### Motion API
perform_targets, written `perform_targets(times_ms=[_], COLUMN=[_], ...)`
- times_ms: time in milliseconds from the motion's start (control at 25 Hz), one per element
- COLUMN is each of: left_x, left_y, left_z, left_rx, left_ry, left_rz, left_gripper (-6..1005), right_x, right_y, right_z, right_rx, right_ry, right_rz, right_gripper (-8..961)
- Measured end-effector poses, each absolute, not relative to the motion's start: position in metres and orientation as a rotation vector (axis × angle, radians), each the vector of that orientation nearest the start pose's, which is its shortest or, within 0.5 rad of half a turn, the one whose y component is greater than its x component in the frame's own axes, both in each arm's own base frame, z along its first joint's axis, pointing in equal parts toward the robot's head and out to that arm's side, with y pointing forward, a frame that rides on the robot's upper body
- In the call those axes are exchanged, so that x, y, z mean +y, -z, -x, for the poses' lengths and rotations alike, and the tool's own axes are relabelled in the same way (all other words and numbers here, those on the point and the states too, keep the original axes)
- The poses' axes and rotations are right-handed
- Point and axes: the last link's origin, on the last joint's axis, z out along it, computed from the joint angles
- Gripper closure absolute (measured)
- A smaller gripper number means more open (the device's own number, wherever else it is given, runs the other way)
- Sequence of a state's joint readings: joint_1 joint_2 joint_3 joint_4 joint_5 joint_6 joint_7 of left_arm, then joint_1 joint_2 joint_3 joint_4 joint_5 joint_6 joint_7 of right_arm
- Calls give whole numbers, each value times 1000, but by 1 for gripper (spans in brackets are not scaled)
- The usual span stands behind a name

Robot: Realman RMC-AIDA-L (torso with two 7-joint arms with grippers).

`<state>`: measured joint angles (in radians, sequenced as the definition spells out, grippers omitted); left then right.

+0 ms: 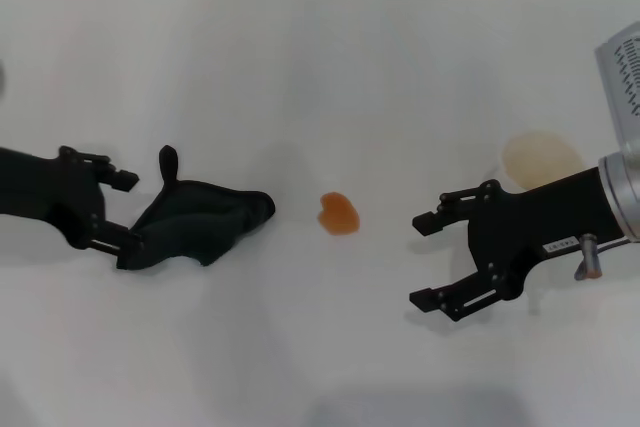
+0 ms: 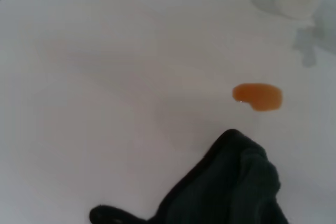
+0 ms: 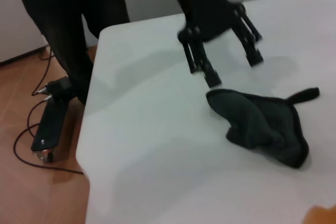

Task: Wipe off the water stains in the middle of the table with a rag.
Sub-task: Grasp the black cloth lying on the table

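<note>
Item: white desk (image 1: 300, 67), smooth and plain, carrying all listed things. Landmark: water stain (image 1: 339, 214), one small orange-amber blotch, roughly heart-shaped, lying on the desk about midway between the two arms; also visible from the left wrist (image 2: 258, 96), just beyond the cloth's edge. Rag (image 1: 200, 222): dark greenish-black cloth, crumpled, lying flat on the desk to the robot's left of the stain, near it but not touching; a small loop stands out at the cloth's back corner; seen also from the right wrist (image 3: 262, 127). Left gripper (image 1: 125, 215): at the rag's far end from the stain, jaws spread, one finger beside the loop, the other at the cloth's near edge; the cloth is not pinched. Right gripper (image 1: 425, 259): on the stain's opposite side, well apart from it, jaws spread wide, holding nothing. Paper cup (image 1: 541, 157): white, behind the right arm, farther from the stain than the gripper.
</note>
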<state>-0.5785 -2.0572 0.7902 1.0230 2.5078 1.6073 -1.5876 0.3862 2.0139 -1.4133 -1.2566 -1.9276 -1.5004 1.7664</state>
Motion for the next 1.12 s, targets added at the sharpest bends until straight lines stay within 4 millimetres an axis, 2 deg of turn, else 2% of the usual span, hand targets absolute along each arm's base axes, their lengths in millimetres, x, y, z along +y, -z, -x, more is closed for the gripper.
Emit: perform_targets(times_ms=[280, 720, 800, 1040, 1120], left_x=[355, 357, 357, 357, 357], left_y=[-14, -10, -10, -4, 0], left_z=[258, 257, 257, 257, 258], left_rx=[-430, -429, -428, -423, -432], left_ry=[-238, -252, -252, -278, -285], left_rz=[2932, 2925, 2923, 2926, 2934], left_gripper=[124, 124, 246, 475, 517], right_x=[307, 309, 310, 310, 310], right_y=[17, 17, 18, 18, 19], right_z=[-188, -189, -190, -190, -189], right_rx=[231, 234, 235, 224, 222], right_ry=[-188, -188, -183, -187, -189], right_rz=[3067, 3051, 3047, 3048, 3053], right_gripper=[81, 81, 81, 82, 82])
